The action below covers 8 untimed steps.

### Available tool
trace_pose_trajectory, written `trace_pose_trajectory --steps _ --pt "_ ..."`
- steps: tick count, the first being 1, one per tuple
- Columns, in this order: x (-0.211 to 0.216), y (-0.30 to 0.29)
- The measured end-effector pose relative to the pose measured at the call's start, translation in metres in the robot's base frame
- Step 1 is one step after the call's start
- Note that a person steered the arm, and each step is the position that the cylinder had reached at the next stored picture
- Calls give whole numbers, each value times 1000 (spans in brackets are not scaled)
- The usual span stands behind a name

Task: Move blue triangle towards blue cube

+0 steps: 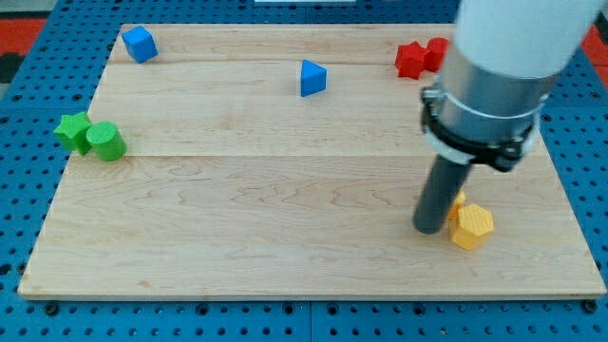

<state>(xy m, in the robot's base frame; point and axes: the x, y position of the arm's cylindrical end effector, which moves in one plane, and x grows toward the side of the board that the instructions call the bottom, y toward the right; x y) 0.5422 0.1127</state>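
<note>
Triangle (312, 78) right of cube (140, 44)

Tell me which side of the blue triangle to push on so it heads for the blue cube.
Meet the blue triangle on its flat face toward the view's right, coming from that side: the blue cube lies to its left, slightly higher. My tip is now far off at lower right, beside the yellow blocks.

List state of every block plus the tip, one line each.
blue triangle: top centre, untouched.
blue cube: top left corner, alone.
green blocks: left edge, two touching.
red blocks: top right, two touching.
yellow blocks: lower right, beside my tip.
my tip: down, far from the blue triangle.
</note>
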Motion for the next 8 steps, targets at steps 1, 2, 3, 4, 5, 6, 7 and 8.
trace_pose_trajectory --steps 1,2,3,4,5,6,7,8 --pt "-21 -64" --pt "-93 -77" --pt "-182 -77" --pt "-213 -110" --pt "-234 -118" --pt "-248 -93" --pt "-260 -71" --pt "-265 -91"
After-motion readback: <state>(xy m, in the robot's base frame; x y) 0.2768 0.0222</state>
